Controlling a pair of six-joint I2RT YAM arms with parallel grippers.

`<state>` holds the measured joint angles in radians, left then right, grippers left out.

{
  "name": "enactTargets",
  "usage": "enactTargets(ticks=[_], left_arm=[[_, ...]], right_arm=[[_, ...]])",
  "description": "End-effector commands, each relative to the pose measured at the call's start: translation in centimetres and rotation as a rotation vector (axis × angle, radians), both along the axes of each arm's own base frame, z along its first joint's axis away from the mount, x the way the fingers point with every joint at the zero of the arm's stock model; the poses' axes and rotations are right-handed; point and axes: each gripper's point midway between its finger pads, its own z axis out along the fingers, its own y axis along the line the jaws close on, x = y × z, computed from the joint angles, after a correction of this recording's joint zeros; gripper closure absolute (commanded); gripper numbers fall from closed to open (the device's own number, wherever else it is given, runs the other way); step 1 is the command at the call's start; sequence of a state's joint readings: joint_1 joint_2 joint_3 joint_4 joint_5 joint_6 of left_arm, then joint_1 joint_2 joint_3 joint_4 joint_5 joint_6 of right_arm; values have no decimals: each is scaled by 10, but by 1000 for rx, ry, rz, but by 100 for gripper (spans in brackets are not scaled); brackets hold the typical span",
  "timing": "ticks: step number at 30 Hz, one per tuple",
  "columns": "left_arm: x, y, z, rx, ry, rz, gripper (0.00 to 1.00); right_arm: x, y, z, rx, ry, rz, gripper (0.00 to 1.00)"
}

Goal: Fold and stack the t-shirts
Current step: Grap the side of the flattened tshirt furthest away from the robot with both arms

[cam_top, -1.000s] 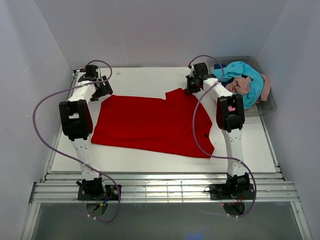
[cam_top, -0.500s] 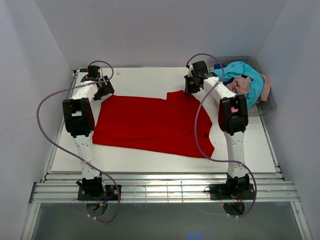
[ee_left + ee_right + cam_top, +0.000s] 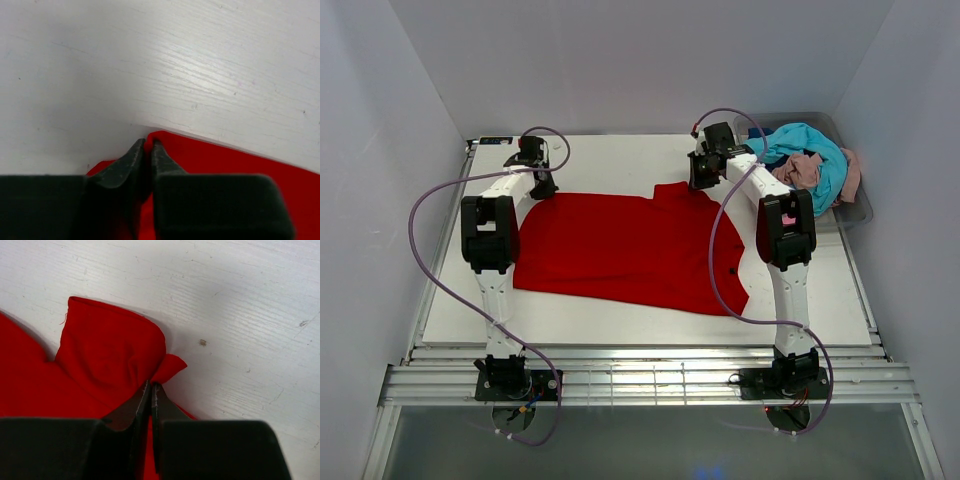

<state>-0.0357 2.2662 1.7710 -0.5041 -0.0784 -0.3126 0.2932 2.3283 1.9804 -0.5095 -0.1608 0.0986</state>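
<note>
A bright red t-shirt [image 3: 625, 250] lies spread across the white table. At its far left corner my left gripper [image 3: 542, 190] is closing on the red cloth's edge [image 3: 165, 137], a thin fold of it between the fingertips [image 3: 148, 145]. At the far right corner my right gripper [image 3: 700, 182] is shut on a bunched bit of the same shirt [image 3: 110, 357], with a small red flap [image 3: 169, 367] sticking out past the tips [image 3: 151, 386]. More t-shirts, turquoise [image 3: 810, 150] and dusty pink [image 3: 800, 170], are heaped at the back right.
A clear grey plastic bin [image 3: 855, 205] at the back right corner holds the heap of tees. White walls close in the table [image 3: 610, 155] on left, back and right. Purple cables loop from both arms, the right one over the shirt [image 3: 712, 260].
My left arm has swung right along the back edge to the shirt's far left corner, and its jaws are closing on the cloth. The right gripper has risen and shifted a little.
</note>
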Motion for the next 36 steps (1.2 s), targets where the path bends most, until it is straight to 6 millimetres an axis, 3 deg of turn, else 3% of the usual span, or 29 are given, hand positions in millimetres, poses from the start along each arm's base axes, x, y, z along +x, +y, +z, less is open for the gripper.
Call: enactTargets(ticks=[1, 6, 10, 13, 14, 16, 17, 23, 28, 29, 31, 36], left_arm=[[-10, 0, 6, 12, 21, 10, 87], [-2, 10, 47, 54, -64, 41, 98], [-4, 11, 93, 60, -150, 33, 97], [-11, 13, 104, 80, -179, 23, 96], [-12, 12, 117, 88, -216, 11, 95], [-21, 13, 112, 102, -209, 5, 93], [-23, 14, 123, 109, -240, 9, 93], [-44, 19, 104, 137, -201, -3, 92], [-53, 20, 85, 144, -161, -9, 92], [-57, 20, 79, 147, -146, -8, 92], [-61, 23, 76, 156, -138, -2, 93], [-74, 31, 69, 193, -118, 20, 93]], right_arm=[[-5, 6, 24, 23, -25, 18, 92], [-11, 7, 19, 18, -9, 24, 92], [-13, 7, 23, 17, -15, 29, 92], [-15, 7, 31, 14, -25, 32, 92], [-16, 7, 39, 15, -36, 32, 92], [-20, 6, 46, 15, -45, 35, 92], [-26, 4, 52, 16, -51, 36, 92], [-58, 2, 79, 19, -91, 49, 92], [-94, -2, 70, 10, -47, 65, 92], [-99, -3, 78, 14, -59, 65, 92], [-114, -3, 71, 10, -35, 71, 92], [-146, -1, 80, 8, -40, 96, 92]])
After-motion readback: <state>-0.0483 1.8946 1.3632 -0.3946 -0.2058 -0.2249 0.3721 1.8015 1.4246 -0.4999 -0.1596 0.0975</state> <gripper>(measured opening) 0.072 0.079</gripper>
